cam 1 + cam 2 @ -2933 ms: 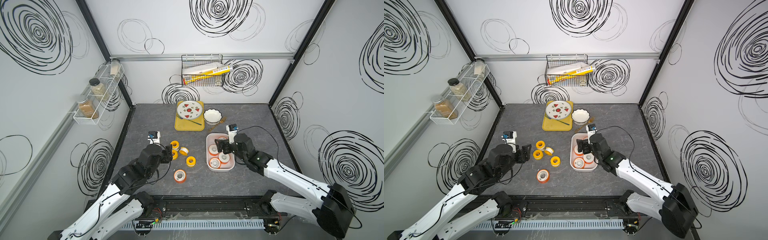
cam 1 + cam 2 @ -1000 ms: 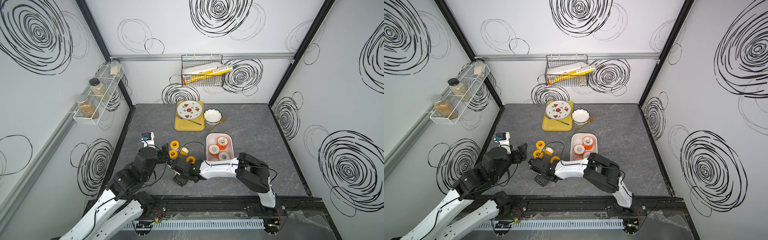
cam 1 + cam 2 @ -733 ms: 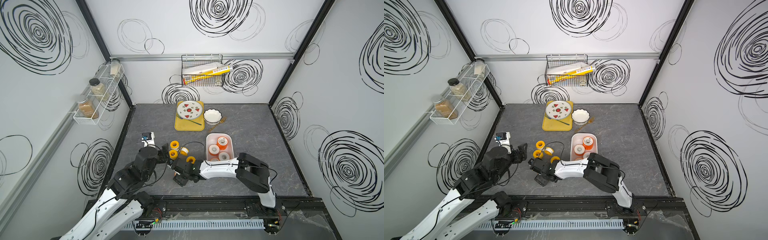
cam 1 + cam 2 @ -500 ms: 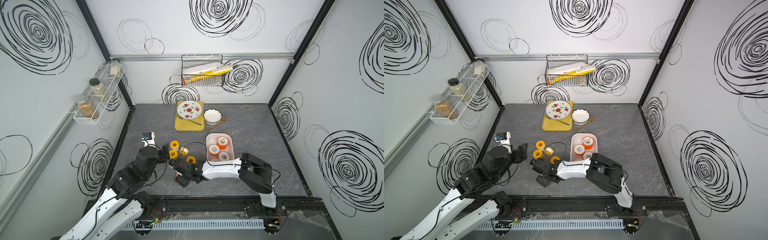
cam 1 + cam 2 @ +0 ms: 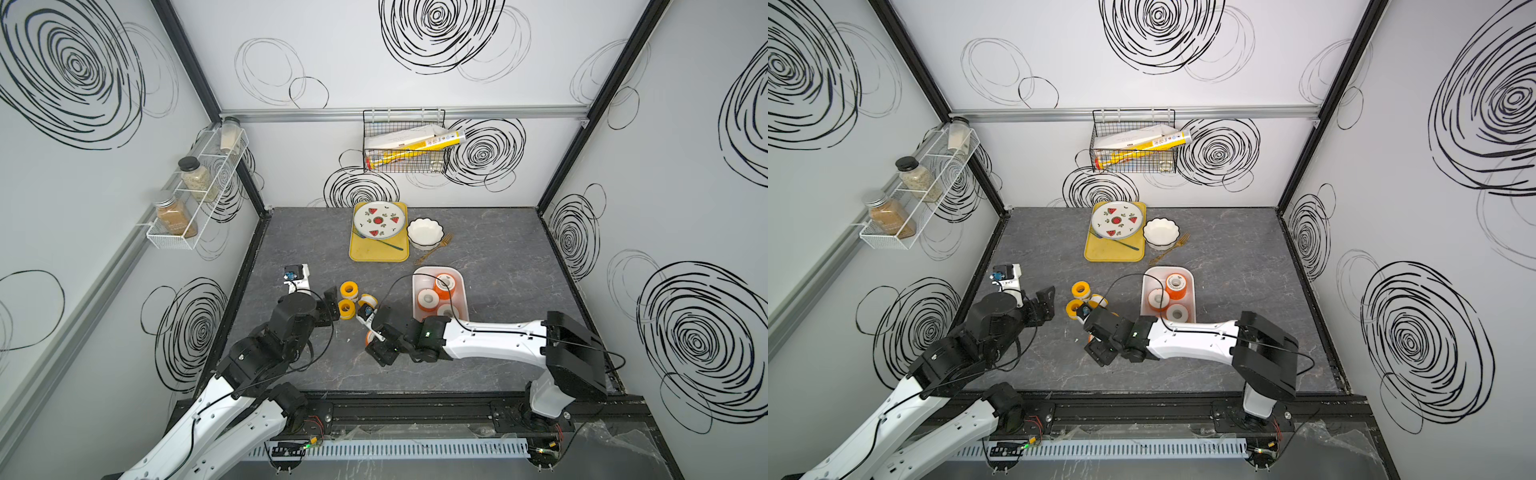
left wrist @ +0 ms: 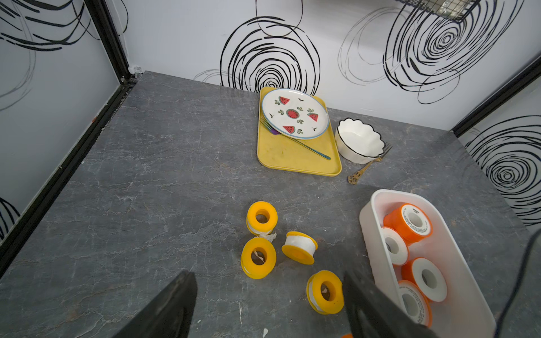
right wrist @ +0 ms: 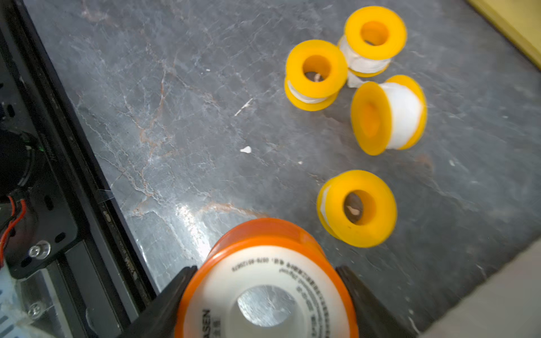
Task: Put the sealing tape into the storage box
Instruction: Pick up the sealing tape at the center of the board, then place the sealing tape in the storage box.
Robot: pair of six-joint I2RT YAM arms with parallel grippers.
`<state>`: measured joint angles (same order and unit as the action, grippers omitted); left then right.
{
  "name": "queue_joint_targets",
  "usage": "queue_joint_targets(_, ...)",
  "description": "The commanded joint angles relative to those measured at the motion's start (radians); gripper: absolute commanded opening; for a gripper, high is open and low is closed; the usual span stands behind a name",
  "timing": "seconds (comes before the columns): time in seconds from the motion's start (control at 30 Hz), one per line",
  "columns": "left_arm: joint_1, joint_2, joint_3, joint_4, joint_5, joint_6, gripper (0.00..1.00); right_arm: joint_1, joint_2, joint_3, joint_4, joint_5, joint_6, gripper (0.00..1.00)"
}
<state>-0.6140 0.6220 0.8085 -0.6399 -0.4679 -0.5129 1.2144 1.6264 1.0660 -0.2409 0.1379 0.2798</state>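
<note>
Nearest the front rail, the right gripper point(image 7: 262, 278) pinches one orange spool of sealing tape point(image 7: 265, 257) between its two black fingers, the spool's white label facing the wrist camera. To its left, the left gripper point(image 6: 268, 289) hovers over the grey stone-look table point(image 5: 498, 257) with its fingers spread wide and nothing between them. Just beyond both grippers, four yellow spools point(image 6: 258, 257) sit loose on the table in a close cluster, one of them tipped onto its rim. To their right, the white storage box point(image 6: 369, 210) holds four orange spools point(image 6: 427, 279), grouped in a staggered cluster. Farther back, a yellow tray point(image 6: 292, 164) carries a watermelon-patterned plate point(image 6: 294, 117) and a slim fork point(image 6: 307, 147). A white scalloped bowl point(image 6: 358, 143) stands just beside the tray, with a gold fork point(image 6: 369, 164) next to it. On the back wall, a wire basket point(image 5: 405, 166) holds long boxes, white and yellow. On the left wall, a white wire rack point(image 5: 195, 199) holds three jars.
</note>
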Motion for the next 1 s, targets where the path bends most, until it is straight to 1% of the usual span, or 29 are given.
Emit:
queue_joint_targets(0.0,0.007,-0.001,-0.011,0.039,0.007,0.000,0.85,-0.082,-0.106,-0.057,-0.013,0.018,0.019,0.53)
queue_joint_targets(0.17,0.009,0.005,-0.010,0.040,0.010,0.002,0.85,-0.215,-0.242,-0.133,-0.021,-0.008,0.003,0.53)
queue_joint_targets(0.3,0.008,0.009,-0.011,0.042,0.016,0.002,0.85,-0.348,-0.321,-0.189,-0.011,-0.023,-0.006,0.53)
queue_joint_targets(0.4,0.008,0.013,-0.011,0.042,0.017,0.003,0.85,-0.437,-0.323,-0.202,-0.014,-0.047,-0.012,0.52)
queue_joint_targets(0.5,0.009,0.014,-0.010,0.042,0.016,0.003,0.85,-0.497,-0.298,-0.212,0.003,-0.052,-0.002,0.52)
queue_joint_targets(0.6,0.008,0.014,-0.010,0.042,0.015,0.003,0.85,-0.525,-0.269,-0.218,0.037,-0.075,0.006,0.52)
queue_joint_targets(0.73,0.007,0.008,-0.012,0.042,0.016,0.004,0.85,-0.526,-0.203,-0.193,0.047,-0.077,0.006,0.51)
queue_joint_targets(0.97,0.008,0.016,-0.012,0.043,0.019,0.003,0.85,-0.526,-0.109,-0.154,0.054,-0.048,-0.006,0.51)
